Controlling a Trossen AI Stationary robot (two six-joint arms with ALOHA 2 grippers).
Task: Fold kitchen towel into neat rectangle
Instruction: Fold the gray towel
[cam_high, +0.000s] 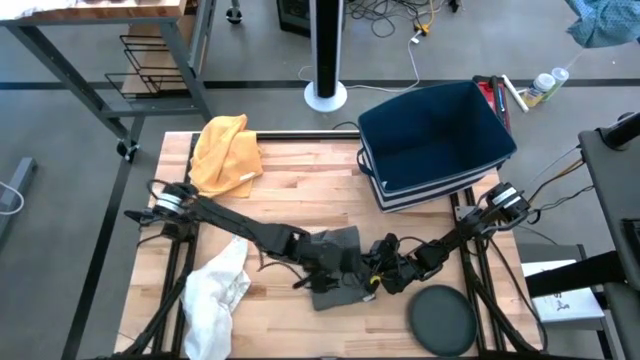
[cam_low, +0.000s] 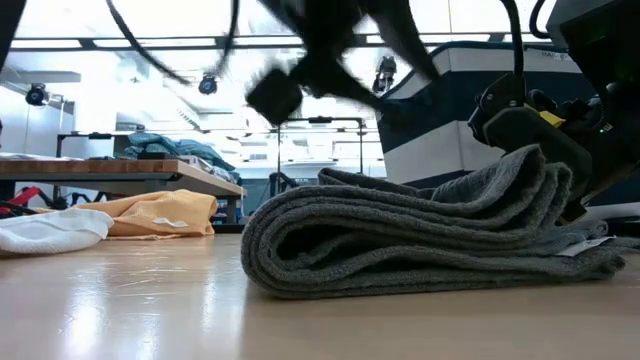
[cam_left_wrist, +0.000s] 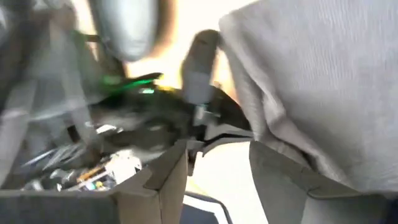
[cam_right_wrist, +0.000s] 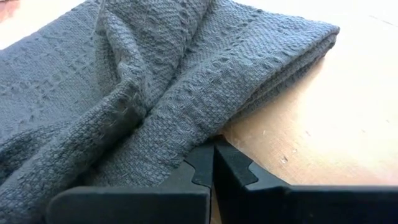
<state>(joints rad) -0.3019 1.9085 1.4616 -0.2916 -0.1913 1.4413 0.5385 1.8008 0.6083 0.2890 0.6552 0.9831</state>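
Grey woven kitchen towel folded into a thick, loose stack on the wooden table, in front of the dark blue bin and nearer the table's front edge. Layers rounded and uneven in the low view, top fold wrinkled, not yet a crisp rectangle. Left gripper over the towel on the side away from the bin, fingers spread apart with nothing between them, cloth well below the fingers. Right gripper low at the towel's edge below the bin, fingers pressed together, tips touching the cloth; impossible to tell whether a thread of fabric is nipped. Likely step: letting go and tidying the last fold. Best done by lowering the left gripper to the cloth without dragging the top layer, holding the right side steady as an anchor, then pressing along the fold and squaring stray edges. Yellow cloth and white cloth well apart from the bin, out of the way.
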